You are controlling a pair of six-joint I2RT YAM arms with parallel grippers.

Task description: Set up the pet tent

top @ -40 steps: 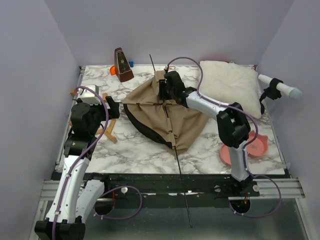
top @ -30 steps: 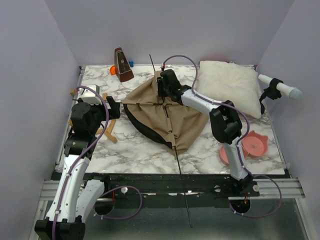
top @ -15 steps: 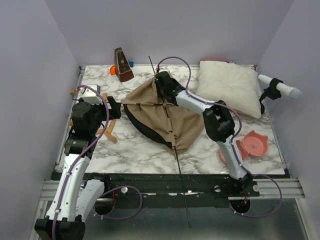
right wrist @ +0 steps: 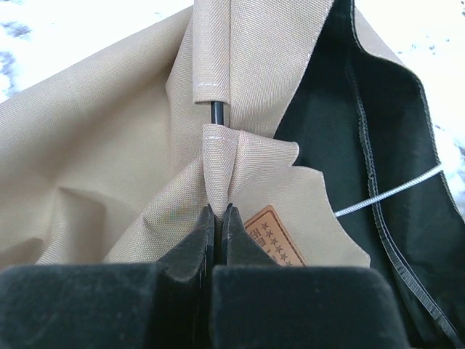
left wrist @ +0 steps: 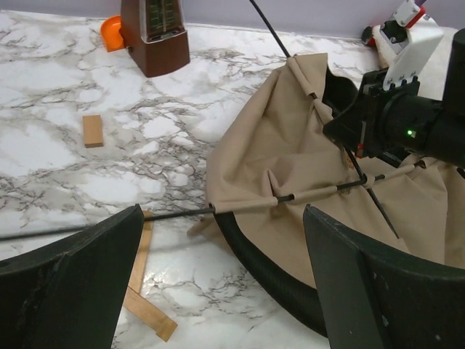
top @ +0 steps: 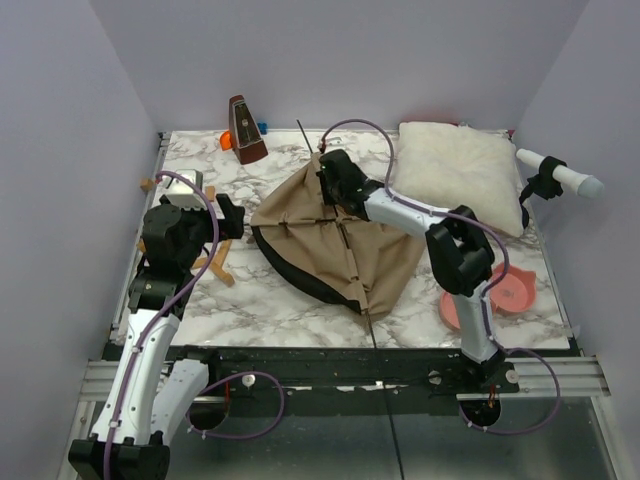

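The pet tent (top: 330, 240) lies collapsed mid-table, tan fabric with black lining and thin black crossing poles (top: 338, 225). My right gripper (top: 327, 183) is at its far top corner, shut on a fold of the tan pole sleeve (right wrist: 218, 174); a brown label patch (right wrist: 275, 236) sits just right of the fingertips. The tent (left wrist: 305, 167) fills the right of the left wrist view, its black rim (left wrist: 269, 273) curving down. My left gripper (top: 228, 215) hovers open at the tent's left, apart from it, with a pole end (left wrist: 109, 224) lying between its fingers.
A white pillow (top: 462, 170) lies at the back right. A brown metronome (top: 245, 130) and orange piece (left wrist: 112, 33) stand at the back left. Wooden strips (left wrist: 142, 291) and a small block (left wrist: 92, 130) lie near the left gripper. A pink bowl (top: 505, 290) sits front right.
The right gripper has closed on the tent's sleeve fold and pulled it. The tent and its long pole have shifted toward the near right. The left arm has stayed put.
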